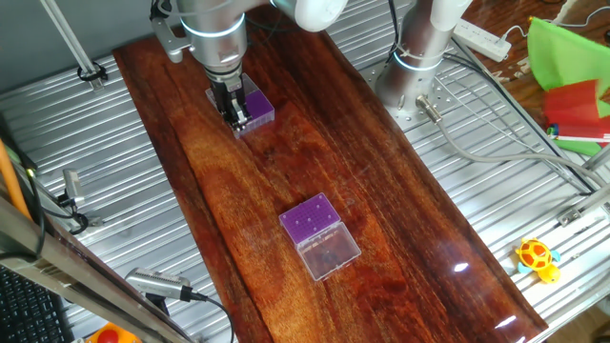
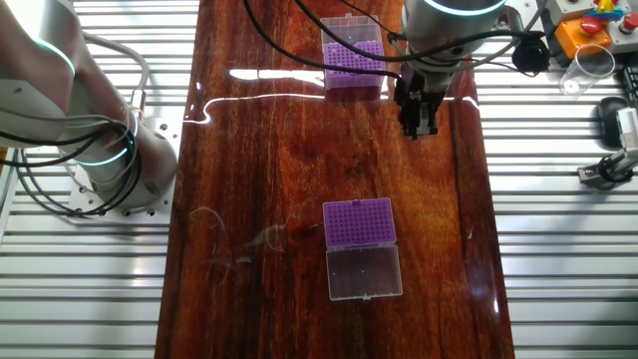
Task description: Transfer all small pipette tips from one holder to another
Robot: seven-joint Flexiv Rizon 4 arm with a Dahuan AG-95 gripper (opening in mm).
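My gripper (image 1: 236, 118) hangs at the front left edge of the far holder (image 1: 254, 105), a clear box with a purple insert. In the other fixed view the gripper (image 2: 419, 128) shows just right of this holder (image 2: 352, 62). Its dark fingers stand close together, and nothing is visible between them. The near holder (image 1: 311, 220) lies mid-table with its clear lid (image 1: 329, 252) folded open. A few small pale specks, the small pipette tips (image 1: 307, 222), show on its purple insert. It also shows in the other fixed view (image 2: 359, 220). No tips can be made out in the far holder.
The holders sit on a long dark wooden board (image 1: 381, 210) over a ribbed metal table. The arm's base (image 1: 419, 57) stands at the back right, with cables beside it. A yellow toy (image 1: 537, 258) and red and green items (image 1: 572, 86) lie off the board at the right.
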